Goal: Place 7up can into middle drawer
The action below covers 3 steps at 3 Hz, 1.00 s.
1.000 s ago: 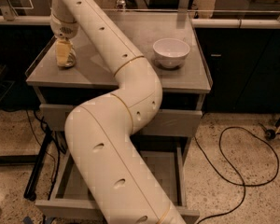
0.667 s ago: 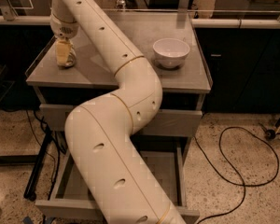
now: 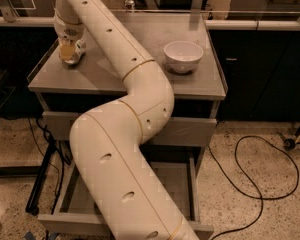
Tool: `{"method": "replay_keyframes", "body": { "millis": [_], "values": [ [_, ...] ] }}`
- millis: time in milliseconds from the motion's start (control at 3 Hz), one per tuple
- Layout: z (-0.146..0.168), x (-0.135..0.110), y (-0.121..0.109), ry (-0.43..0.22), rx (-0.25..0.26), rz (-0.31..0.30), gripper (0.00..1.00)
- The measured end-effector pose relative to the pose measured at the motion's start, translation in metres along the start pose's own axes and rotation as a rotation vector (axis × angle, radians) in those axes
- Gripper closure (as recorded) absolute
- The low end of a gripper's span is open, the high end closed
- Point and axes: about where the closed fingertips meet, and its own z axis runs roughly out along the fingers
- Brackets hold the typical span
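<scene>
My gripper (image 3: 70, 51) is at the far left of the grey cabinet top (image 3: 115, 69), pointing down and touching or just above the surface. A small pale, yellowish thing shows at its tip; I cannot tell whether this is the 7up can, and a silvery can shows beside it. The middle drawer (image 3: 182, 184) is pulled out below, at the bottom of the view, with a flat grey tray and long side walls. My white arm crosses in front of it and hides most of its tray and front.
A white bowl (image 3: 183, 55) stands on the right part of the cabinet top. A shut grey drawer front (image 3: 190, 131) sits above the open drawer. A black cable (image 3: 260, 194) loops on the floor at the right. Dark cabinets stand behind.
</scene>
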Motion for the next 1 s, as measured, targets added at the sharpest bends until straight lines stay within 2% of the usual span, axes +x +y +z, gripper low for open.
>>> {"method": "replay_keyframes", "body": {
  "millis": [333,667,1000],
  "values": [
    [-0.027,-0.005,-0.017,0.003,0.083,0.034,1.00],
    [-0.057,-0.011,-0.025,0.008,0.141,0.043,1.00],
    [-0.074,-0.017,-0.033,-0.002,0.184,0.045,1.00]
  ]
}}
